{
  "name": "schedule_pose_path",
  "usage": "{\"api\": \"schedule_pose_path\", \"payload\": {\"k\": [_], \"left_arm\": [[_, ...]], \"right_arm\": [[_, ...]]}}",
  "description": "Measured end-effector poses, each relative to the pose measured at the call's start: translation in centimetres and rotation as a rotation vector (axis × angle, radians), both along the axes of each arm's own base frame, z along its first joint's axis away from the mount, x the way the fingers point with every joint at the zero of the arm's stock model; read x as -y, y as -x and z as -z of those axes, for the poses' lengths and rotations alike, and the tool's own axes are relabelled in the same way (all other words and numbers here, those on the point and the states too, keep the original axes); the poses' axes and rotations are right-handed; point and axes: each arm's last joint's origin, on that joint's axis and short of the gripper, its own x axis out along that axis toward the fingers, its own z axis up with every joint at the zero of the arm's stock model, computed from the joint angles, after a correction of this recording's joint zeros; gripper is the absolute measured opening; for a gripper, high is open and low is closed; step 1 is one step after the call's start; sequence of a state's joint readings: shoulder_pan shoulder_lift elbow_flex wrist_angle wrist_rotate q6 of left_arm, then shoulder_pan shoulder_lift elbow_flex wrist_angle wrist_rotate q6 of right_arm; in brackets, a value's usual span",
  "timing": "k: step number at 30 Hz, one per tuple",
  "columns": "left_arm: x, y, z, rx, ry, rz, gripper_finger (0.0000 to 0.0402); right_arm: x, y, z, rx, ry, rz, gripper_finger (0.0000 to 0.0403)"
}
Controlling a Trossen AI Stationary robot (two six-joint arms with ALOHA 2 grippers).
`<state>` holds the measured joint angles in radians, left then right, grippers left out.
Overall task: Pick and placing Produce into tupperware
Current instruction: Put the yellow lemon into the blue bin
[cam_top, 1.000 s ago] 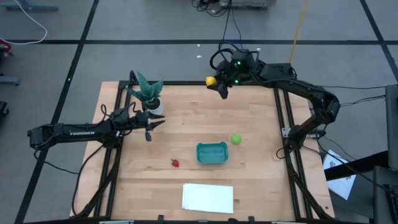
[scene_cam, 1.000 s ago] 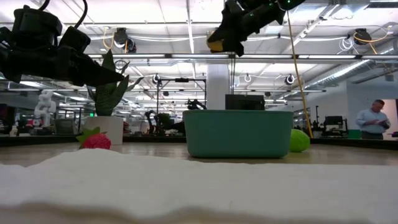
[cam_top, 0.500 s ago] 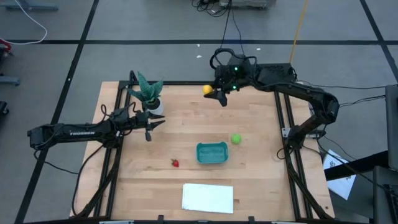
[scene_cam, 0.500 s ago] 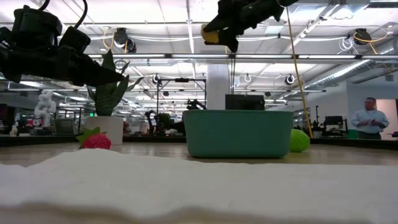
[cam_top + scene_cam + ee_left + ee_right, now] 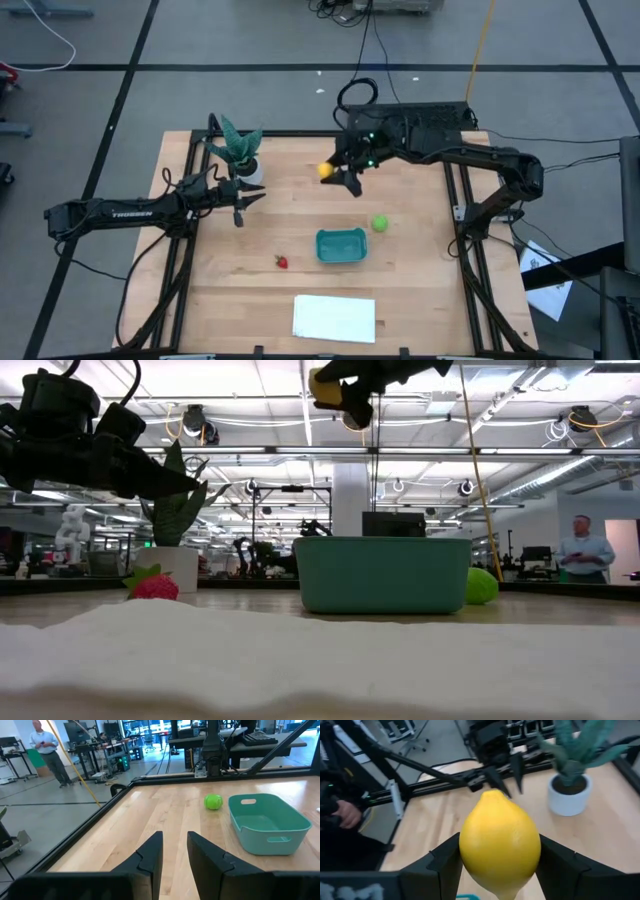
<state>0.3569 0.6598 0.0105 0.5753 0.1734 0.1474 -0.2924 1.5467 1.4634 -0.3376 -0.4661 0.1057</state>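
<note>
My right gripper [image 5: 338, 176] hangs high over the far middle of the table, shut on the yellow lemon [image 5: 325, 171], which fills the right wrist view [image 5: 500, 851]. The teal tub [image 5: 341, 245] sits on the table nearer the front, its wall showing in the low view [image 5: 383, 573]. The green ball [image 5: 380, 223] rests on the wood just right of the tub. The red strawberry [image 5: 282, 262] lies left of the tub. My left gripper [image 5: 244, 205] waits over the left part of the table, its fingers slightly apart [image 5: 174, 851], holding nothing. My right gripper pinches the lemon between its two fingers [image 5: 445, 865], one on each side of its widest part [image 5: 467, 851]. The lemon's pointed end faces toward the wrist. It is lifted clear, high above the table [image 5: 326, 387].
A spiky green plant in a white pot [image 5: 241, 155] stands at the far left of the table, close to my left gripper. A flat white sheet [image 5: 334, 318] lies near the front edge. Black rails [image 5: 455, 190] frame the table. A person [image 5: 579, 555] stands far behind.
My right gripper has carried the lemon from over the table's far edge toward the near side and a little leftward, over the wood. It has stayed shut on the lemon. In the low view it has risen in the picture.
</note>
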Motion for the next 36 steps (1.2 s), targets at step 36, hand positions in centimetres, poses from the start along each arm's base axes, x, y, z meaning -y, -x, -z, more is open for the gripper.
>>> {"api": "schedule_pose_path", "payload": {"k": [36], "left_arm": [[0.0, 0.0, 0.4, -0.031, 0.032, -0.002, 0.0093]], "right_arm": [[-5.1, -3.3, 6.0, -0.281, 0.022, -0.094, 0.02]]}}
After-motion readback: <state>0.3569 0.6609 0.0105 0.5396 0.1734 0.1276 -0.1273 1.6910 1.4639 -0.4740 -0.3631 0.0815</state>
